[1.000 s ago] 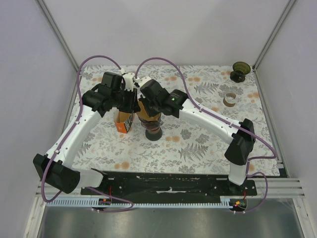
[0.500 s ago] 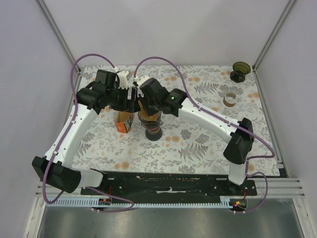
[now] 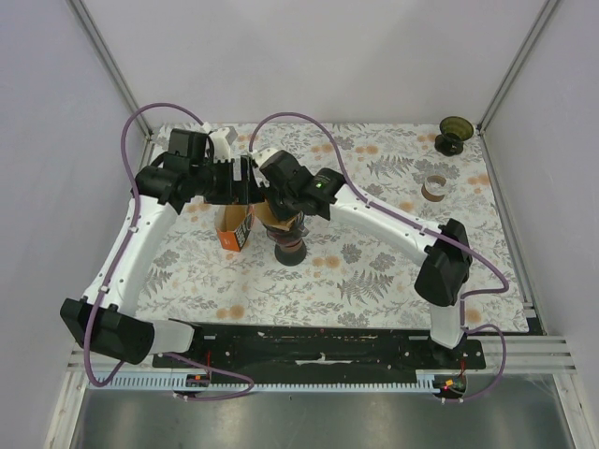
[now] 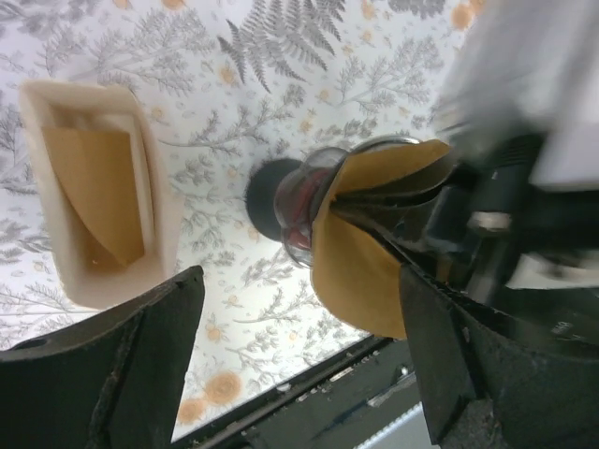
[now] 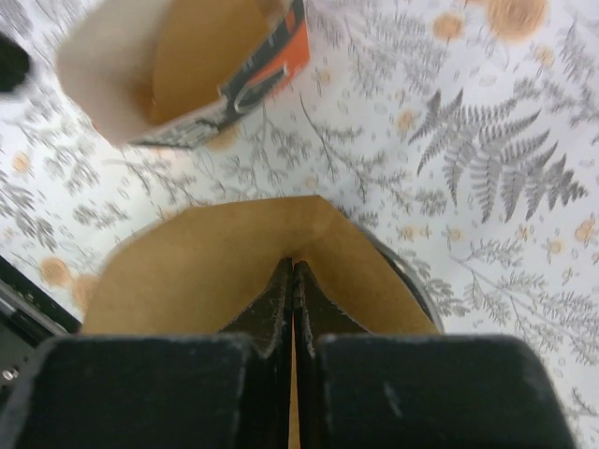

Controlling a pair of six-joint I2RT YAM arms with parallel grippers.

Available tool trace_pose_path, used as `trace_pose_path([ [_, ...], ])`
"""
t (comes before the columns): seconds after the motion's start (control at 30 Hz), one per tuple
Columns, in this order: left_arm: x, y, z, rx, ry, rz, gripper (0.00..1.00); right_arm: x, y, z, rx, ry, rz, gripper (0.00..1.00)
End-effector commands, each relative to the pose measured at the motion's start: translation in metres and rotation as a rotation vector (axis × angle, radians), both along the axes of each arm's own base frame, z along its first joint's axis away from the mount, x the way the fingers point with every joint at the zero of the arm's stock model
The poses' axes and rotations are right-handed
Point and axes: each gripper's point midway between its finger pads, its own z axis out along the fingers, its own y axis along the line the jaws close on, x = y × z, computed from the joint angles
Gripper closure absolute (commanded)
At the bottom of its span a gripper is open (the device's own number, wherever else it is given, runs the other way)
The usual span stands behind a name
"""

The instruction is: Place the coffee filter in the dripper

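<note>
Right wrist view: right gripper (image 5: 293, 271) clenched on brown coffee filter (image 5: 225, 253), pinching its middle fold, paper fanned out either side of fingers. Dripper (image 5: 415, 285) directly beneath hand, rim peeking past filter's right edge (dark glass, mostly hidden). Left gripper (image 4: 299, 285) spread wide, grasping nothing, facing filter from side. Filter box (image 5: 267, 70) beyond fingertips, more papers inside. Step in hand, likely: seating filter in cone. Next move calls for lowering straight, point centred, then letting go.
</note>
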Motion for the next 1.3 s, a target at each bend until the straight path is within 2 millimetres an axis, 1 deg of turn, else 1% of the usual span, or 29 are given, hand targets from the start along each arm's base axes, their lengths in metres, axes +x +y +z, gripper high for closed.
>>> trace_pose_path([
  [0.0, 0.016, -0.008, 0.042, -0.090, -0.148, 0.017, 0.11, -0.013, -0.019, -0.037, -0.131, 0.081, 0.020, 1.00],
  [0.1, 0.023, 0.005, 0.028, -0.031, -0.145, 0.066, 0.13, -0.013, -0.017, -0.024, -0.096, 0.059, 0.022, 1.00],
  [0.2, 0.024, 0.006, 0.023, -0.030, -0.141, 0.065, 0.14, -0.011, -0.013, -0.018, -0.080, 0.045, 0.029, 1.00],
  [0.33, 0.018, -0.002, 0.028, -0.074, -0.135, 0.030, 0.15, -0.009, -0.011, -0.023, -0.097, 0.050, 0.036, 1.00],
  [0.37, 0.015, -0.004, 0.027, -0.086, -0.124, 0.025, 0.14, -0.009, -0.010, -0.024, -0.100, 0.053, 0.036, 1.00],
  [0.53, -0.002, -0.019, -0.001, -0.185, -0.012, -0.003, 0.16, -0.006, -0.005, -0.035, -0.110, 0.069, 0.033, 1.00],
  [0.6, -0.004, -0.023, -0.013, -0.199, 0.020, -0.013, 0.22, -0.005, -0.002, -0.042, -0.120, 0.079, 0.037, 1.00],
  [0.67, -0.005, -0.023, -0.020, -0.195, 0.034, -0.010, 0.29, -0.005, 0.000, -0.049, -0.130, 0.090, 0.036, 1.00],
  [0.73, -0.005, -0.023, -0.025, -0.194, 0.043, -0.010, 0.32, -0.005, -0.001, -0.056, -0.144, 0.099, 0.035, 1.00],
  [0.87, -0.005, -0.026, -0.034, -0.199, 0.061, -0.011, 0.38, -0.006, -0.003, -0.063, -0.161, 0.106, 0.037, 1.00],
  [0.97, -0.003, -0.025, -0.035, -0.192, 0.056, -0.011, 0.45, -0.009, -0.004, -0.065, -0.173, 0.112, 0.046, 1.00],
  [1.0, -0.002, -0.025, -0.034, -0.190, 0.053, -0.010, 0.48, -0.010, -0.003, -0.063, -0.167, 0.114, 0.059, 1.00],
  [1.07, -0.001, -0.023, -0.036, -0.180, 0.051, -0.008, 0.56, -0.014, 0.001, -0.050, -0.136, 0.114, 0.101, 1.00],
  [1.1, 0.000, -0.022, -0.039, -0.170, 0.053, 0.002, 0.59, -0.015, 0.003, -0.038, -0.111, 0.097, 0.112, 1.00],
  [1.2, 0.002, -0.019, -0.045, -0.152, 0.056, 0.017, 0.61, -0.011, 0.009, 0.006, -0.028, 0.017, 0.131, 1.00],
  [1.23, 0.003, -0.019, -0.045, -0.153, 0.055, 0.016, 0.62, -0.011, 0.009, 0.016, -0.012, -0.002, 0.139, 1.00],
  [1.27, 0.003, -0.019, -0.044, -0.154, 0.053, 0.015, 0.64, -0.012, 0.009, 0.022, -0.001, -0.007, 0.155, 1.00],
])
